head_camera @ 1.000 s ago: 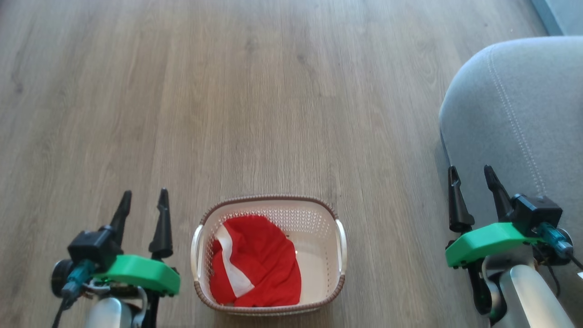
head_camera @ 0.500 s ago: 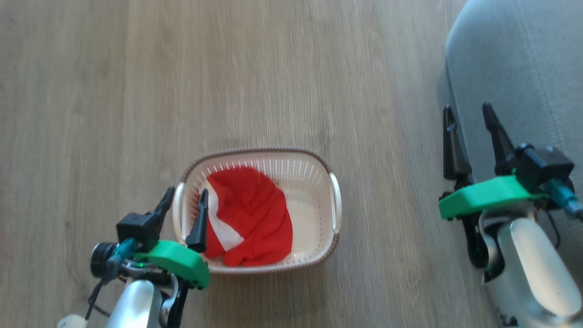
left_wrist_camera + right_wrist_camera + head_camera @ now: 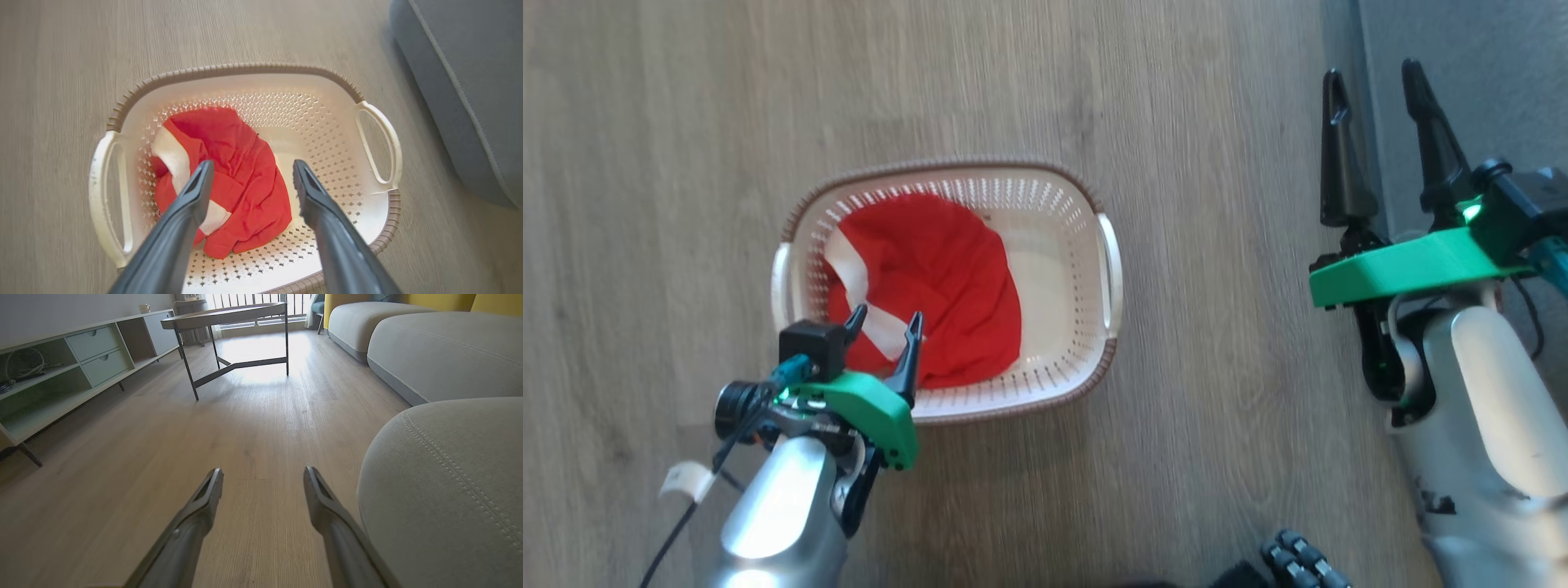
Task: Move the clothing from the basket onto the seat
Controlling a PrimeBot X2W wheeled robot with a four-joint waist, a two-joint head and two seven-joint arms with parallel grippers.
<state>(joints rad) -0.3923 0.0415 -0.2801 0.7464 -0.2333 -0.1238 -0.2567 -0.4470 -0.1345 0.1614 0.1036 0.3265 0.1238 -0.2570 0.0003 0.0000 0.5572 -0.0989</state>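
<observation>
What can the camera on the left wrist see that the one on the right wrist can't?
Left wrist view: the cream basket with the red clothing in it, ahead of the open left gripper. Right wrist view: a round table, a low shelf unit and the open right gripper. Both: the wooden floor and the grey seat.

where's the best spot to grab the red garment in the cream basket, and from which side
Take the soft red fabric garment at the crumpled folds near its middle, where the loose cloth looks bunched enough to pinch. Come straight down from above: the cream plastic basket has perforated walls all round, blocking sideways approaches. The left pincer, open, hangs over that spot.
</observation>
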